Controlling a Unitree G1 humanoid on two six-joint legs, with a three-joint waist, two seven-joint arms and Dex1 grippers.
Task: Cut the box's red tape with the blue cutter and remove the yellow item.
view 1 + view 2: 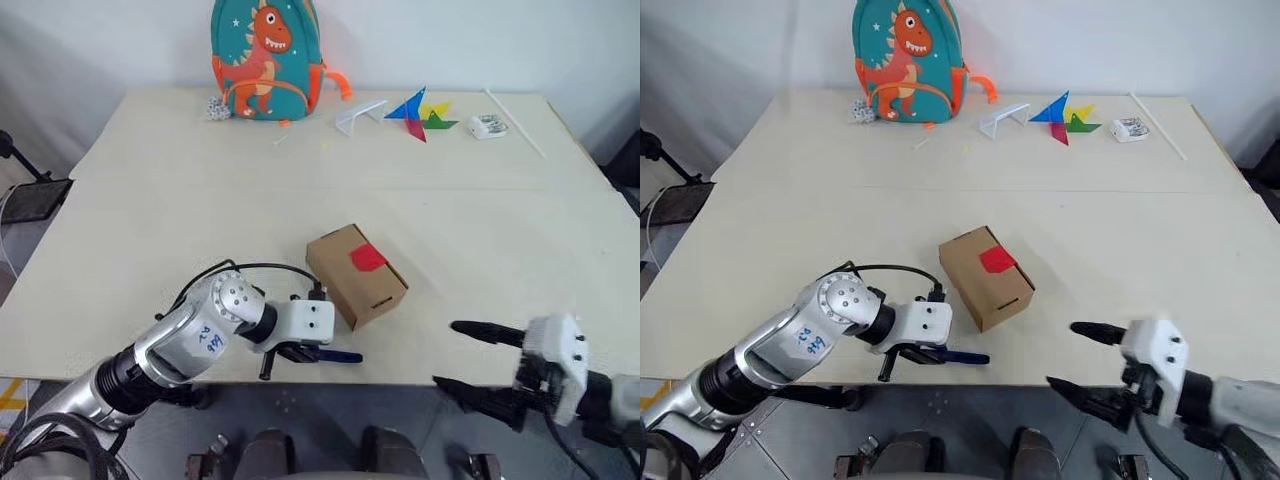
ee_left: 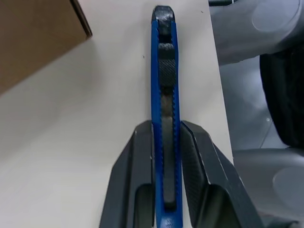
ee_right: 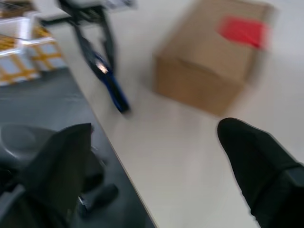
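box (image 1: 356,275) mid table (image 1: 150,200); cutter (image 1: 335,356) front-left, near edge.

Matt cardboard box (image 1: 357,275); ribbed blue plastic cutter (image 2: 165,109).

A pale bench (image 1: 180,200) carries a row of things along its far edge. A teal backpack (image 1: 265,58) with an orange dinosaur stands upright at far left. Right of it lies a white folded piece (image 1: 358,115), then a pinwheel (image 1: 424,115), then a small white object (image 1: 488,126). A thin white stick (image 1: 516,122) lies slanted at far right.
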